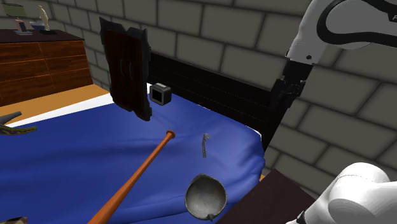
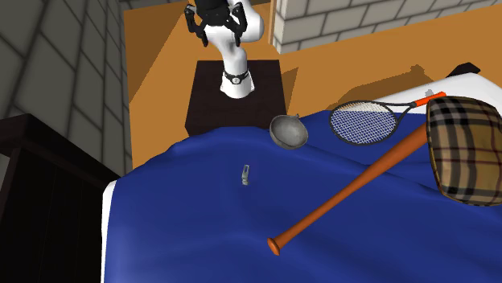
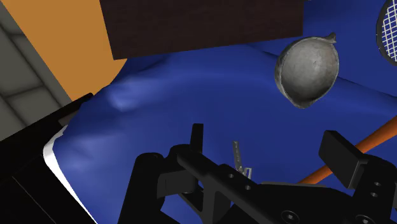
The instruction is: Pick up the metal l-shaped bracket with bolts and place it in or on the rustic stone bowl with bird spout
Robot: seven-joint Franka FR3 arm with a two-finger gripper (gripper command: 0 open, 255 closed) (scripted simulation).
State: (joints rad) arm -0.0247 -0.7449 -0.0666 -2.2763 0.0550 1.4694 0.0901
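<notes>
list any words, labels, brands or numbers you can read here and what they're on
None can be read.
The bracket, the bowl, the baseball bat, the tennis racket and the plaid cushion carry no lettering.
The small black box has a blank pale face.
The ornaments on the dresser are too small to tell.

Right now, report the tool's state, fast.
The tool: open, fingers apart, holding nothing. The bracket lies on the blue bedcover, not gripped.
</notes>
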